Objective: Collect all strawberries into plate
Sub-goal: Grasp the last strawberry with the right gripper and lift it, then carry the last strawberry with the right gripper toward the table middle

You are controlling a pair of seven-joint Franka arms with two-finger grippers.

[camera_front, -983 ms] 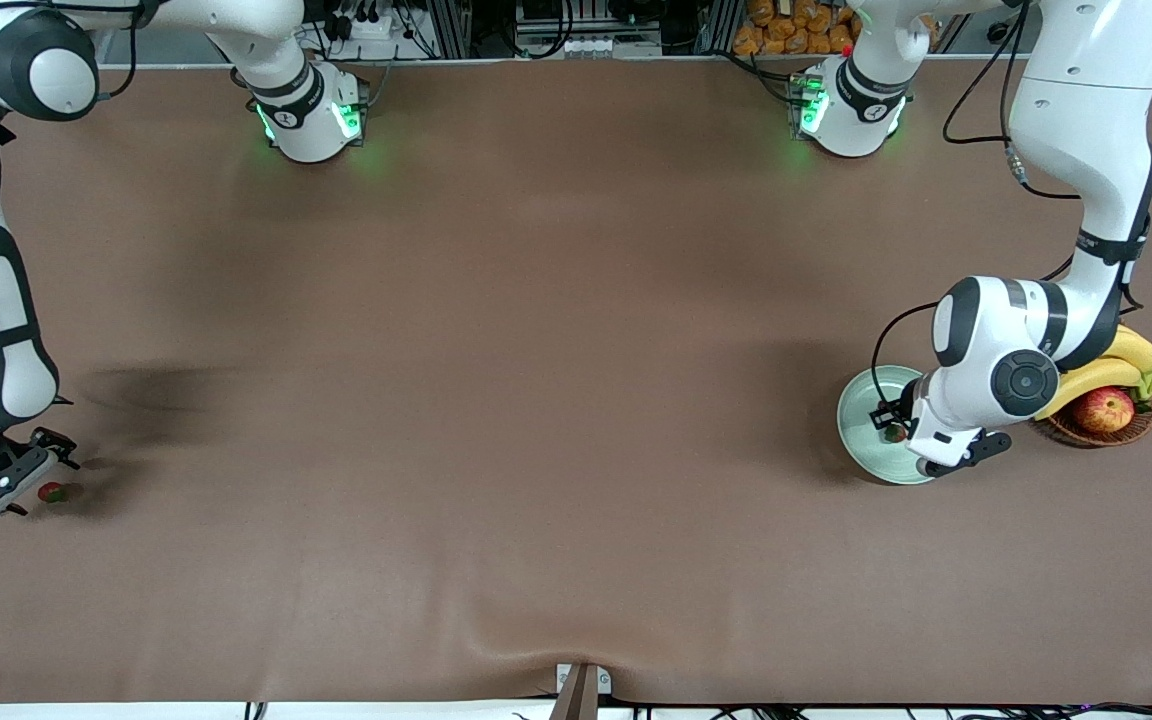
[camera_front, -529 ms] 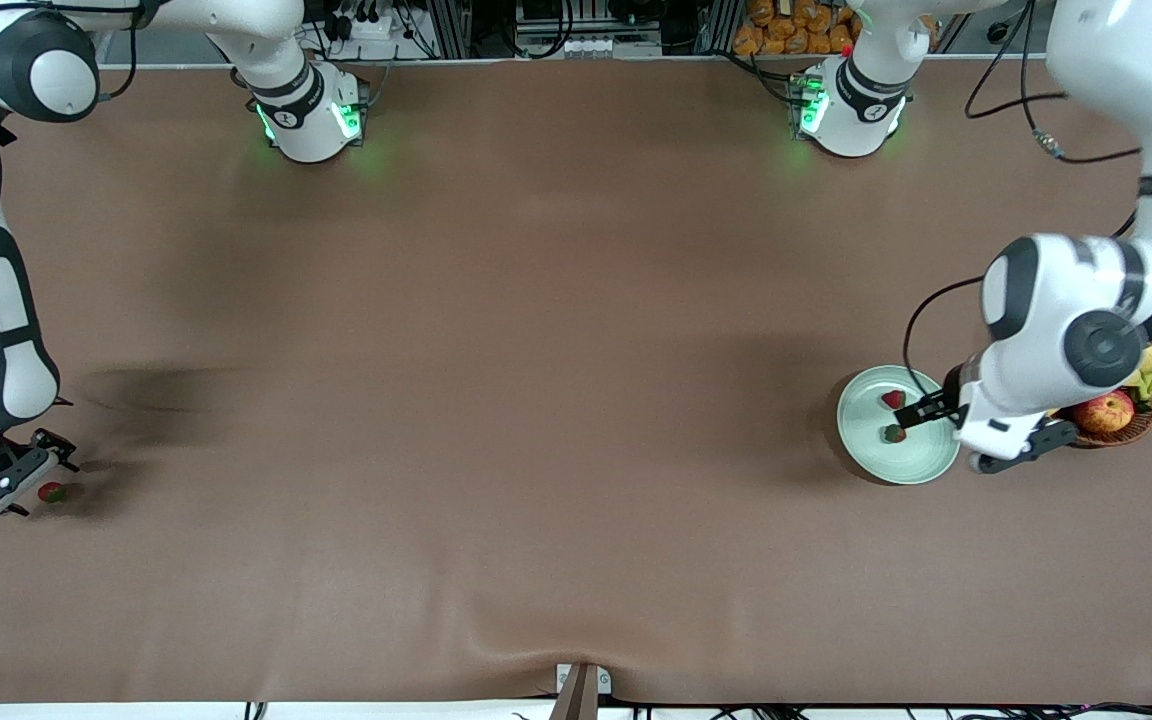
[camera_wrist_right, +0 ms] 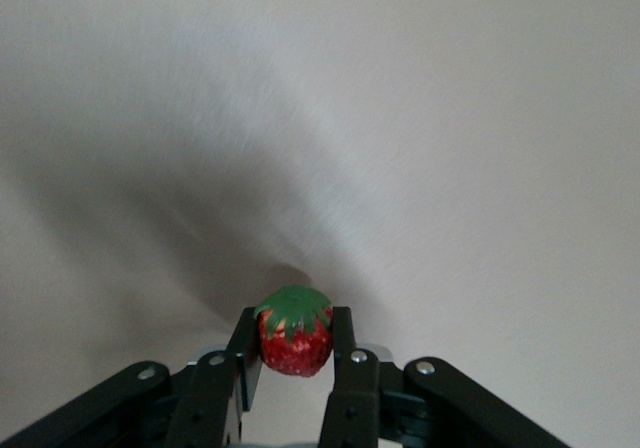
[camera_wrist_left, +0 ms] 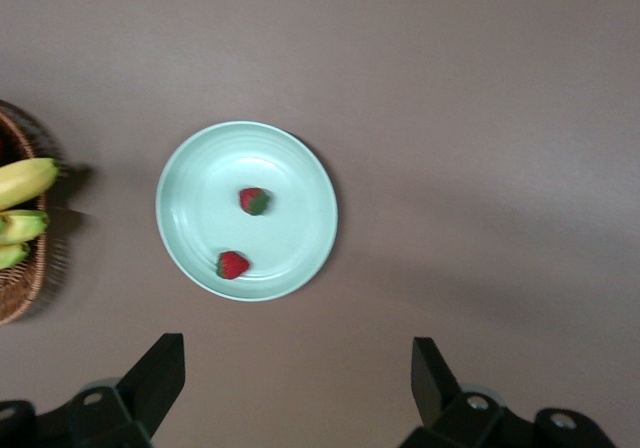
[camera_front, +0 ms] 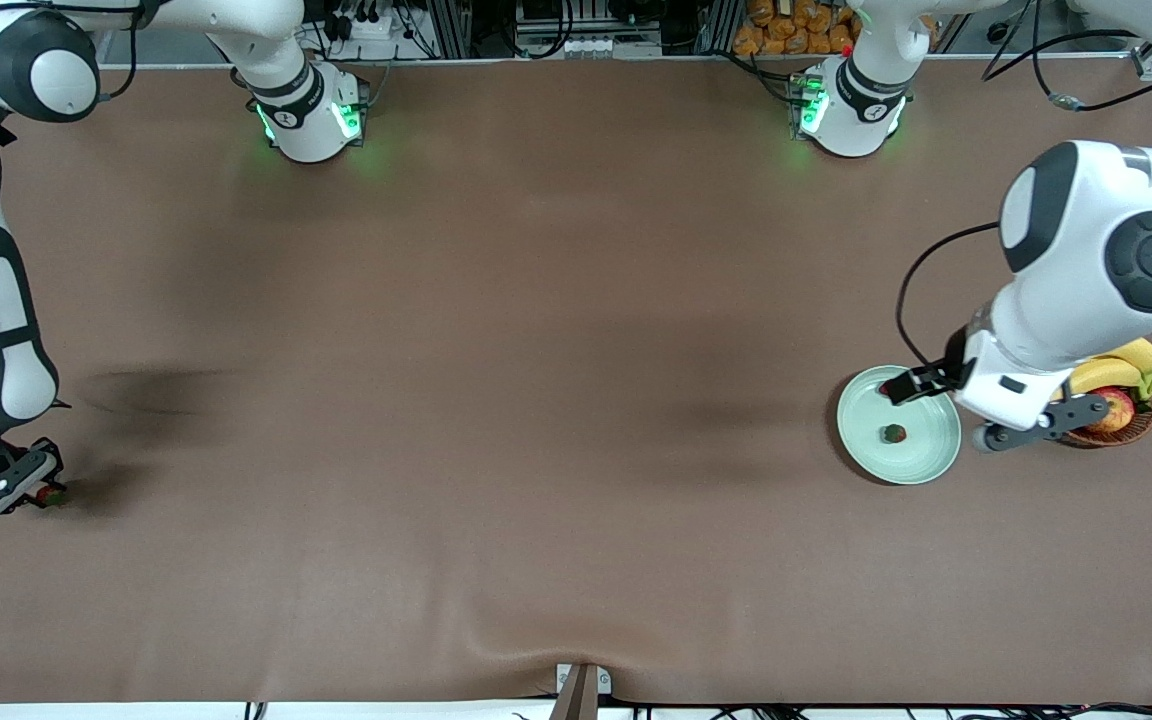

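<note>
I see right tool clamped on third strawberry at right arm's end of surface. Left tool spread wide, empty, over plate holding two strawberries.

Your left gripper rose off the plate, fingers spread; your right gripper closed on the third strawberry.

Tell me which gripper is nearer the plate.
Left. The left gripper is open over the plate; the right gripper holds a strawberry at the right arm's end.
</note>
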